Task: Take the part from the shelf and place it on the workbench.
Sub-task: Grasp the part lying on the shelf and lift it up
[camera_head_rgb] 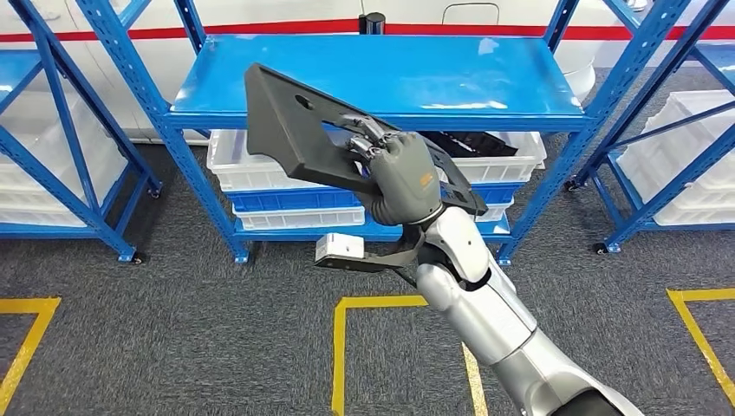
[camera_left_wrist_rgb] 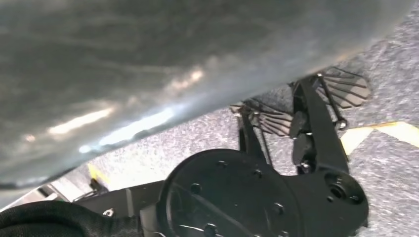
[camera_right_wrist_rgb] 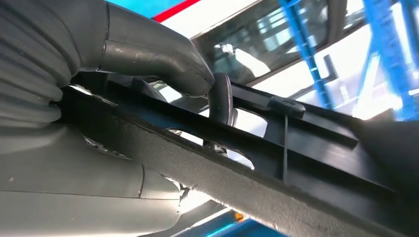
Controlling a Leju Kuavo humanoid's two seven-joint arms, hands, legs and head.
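Note:
A flat dark grey plastic part [camera_head_rgb: 290, 130] with cut-outs is lifted in front of the blue shelf [camera_head_rgb: 381, 74], tilted with its far-left end up. My right hand [camera_head_rgb: 400, 176] grips it near its middle, fingers hooked into a cut-out. In the right wrist view the thumb [camera_right_wrist_rgb: 148, 54] presses on the part's ribbed edge [camera_right_wrist_rgb: 276, 148]. The part hangs in the air, clear of the shelf board.
White bins [camera_head_rgb: 251, 169] sit on the lower shelf levels behind the part, one holding more dark parts [camera_head_rgb: 472, 143]. Further blue racks stand left [camera_head_rgb: 52, 147] and right [camera_head_rgb: 667, 130]. Yellow floor markings [camera_head_rgb: 347, 347] lie on grey carpet.

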